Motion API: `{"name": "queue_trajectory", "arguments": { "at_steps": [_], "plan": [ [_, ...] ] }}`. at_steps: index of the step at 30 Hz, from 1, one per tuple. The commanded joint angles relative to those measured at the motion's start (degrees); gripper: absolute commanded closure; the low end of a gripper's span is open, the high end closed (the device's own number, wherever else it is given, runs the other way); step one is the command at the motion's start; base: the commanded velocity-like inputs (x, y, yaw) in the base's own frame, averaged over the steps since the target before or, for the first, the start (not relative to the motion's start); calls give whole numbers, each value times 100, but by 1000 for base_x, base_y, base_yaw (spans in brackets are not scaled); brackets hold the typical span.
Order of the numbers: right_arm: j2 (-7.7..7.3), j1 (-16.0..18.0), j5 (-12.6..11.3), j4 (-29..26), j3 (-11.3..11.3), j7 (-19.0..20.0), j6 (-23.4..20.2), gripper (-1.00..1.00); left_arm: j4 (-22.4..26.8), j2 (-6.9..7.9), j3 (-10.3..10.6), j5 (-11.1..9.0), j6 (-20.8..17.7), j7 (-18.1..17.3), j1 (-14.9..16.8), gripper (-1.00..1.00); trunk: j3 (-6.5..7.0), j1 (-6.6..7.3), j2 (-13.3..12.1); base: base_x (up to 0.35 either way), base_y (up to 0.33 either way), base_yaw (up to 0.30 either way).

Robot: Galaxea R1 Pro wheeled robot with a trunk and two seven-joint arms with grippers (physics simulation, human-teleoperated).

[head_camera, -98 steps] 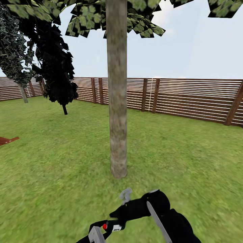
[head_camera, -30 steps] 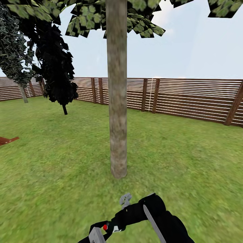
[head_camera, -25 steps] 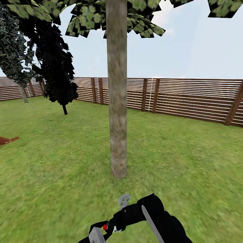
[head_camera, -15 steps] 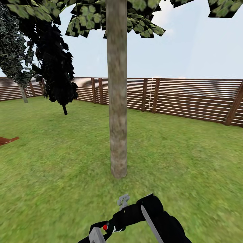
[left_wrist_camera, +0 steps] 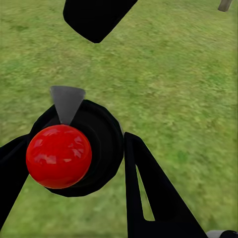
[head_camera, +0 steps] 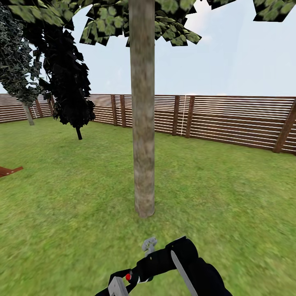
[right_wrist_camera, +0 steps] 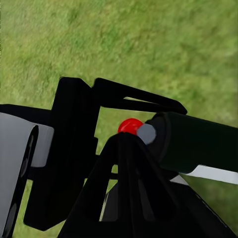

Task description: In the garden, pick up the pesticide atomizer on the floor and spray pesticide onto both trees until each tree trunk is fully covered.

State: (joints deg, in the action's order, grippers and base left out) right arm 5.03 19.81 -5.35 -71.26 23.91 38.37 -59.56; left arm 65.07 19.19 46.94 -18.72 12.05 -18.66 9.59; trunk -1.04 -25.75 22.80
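Observation:
A tree with a thick grey-brown tree trunk [head_camera: 144, 135] stands right in front of me on the garden lawn [head_camera: 230, 193], its green canopy [head_camera: 172, 24] overhead. Low in the head view my left gripper [head_camera: 118, 285] is shut on the black pesticide atomizer [head_camera: 137, 278]. In the left wrist view my left gripper [left_wrist_camera: 84, 136] clasps its round black body [left_wrist_camera: 101, 144], which carries a red knob [left_wrist_camera: 58, 156] and a grey nozzle [left_wrist_camera: 67, 101]. My right gripper [right_wrist_camera: 124, 144] is shut, tip beside the red knob [right_wrist_camera: 130, 125] and the atomizer [right_wrist_camera: 198, 144]. Pesticide is out of view.
A brown slatted fence [head_camera: 238, 119] closes the lawn behind the tree. A near-black thin-stemmed tree [head_camera: 70, 90] and a farther pale-trunked tree [head_camera: 28, 115] stand at the back left. A red-brown wooden piece [head_camera: 8, 170] lies at the left edge. Open grass lies on both sides of the trunk.
My right arm has sunk slightly toward the bottom of the head view, its tip staying by the atomizer. Left gripper, tree and camera are still.

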Motion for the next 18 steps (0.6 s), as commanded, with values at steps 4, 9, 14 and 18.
{"name": "queue_trajectory", "arguments": {
  "at_steps": [4, 9, 14, 18],
  "plan": [
    [19, 5, -54, 31, 6, -44, -44, 100, 4, 6, 17, -62, 8, -15, 8, 100, -11, -4, 12, 0, 0, 0],
    [31, 5, -54, 52, 51, -122, -44, 100, 12, 6, 17, -62, 8, -15, 8, 100, -11, -4, 12, 0, 0, 0],
    [34, 5, -54, 59, 65, -136, -44, 100, 15, 6, 17, -62, 8, -15, 8, 100, -11, -4, 12, 0, 0, 0],
    [65, 5, -54, 89, 90, -137, -44, 100, 14, 6, 17, -62, 8, -15, 8, 100, -11, -4, 12, 0, 0, 0]
  ]
}}
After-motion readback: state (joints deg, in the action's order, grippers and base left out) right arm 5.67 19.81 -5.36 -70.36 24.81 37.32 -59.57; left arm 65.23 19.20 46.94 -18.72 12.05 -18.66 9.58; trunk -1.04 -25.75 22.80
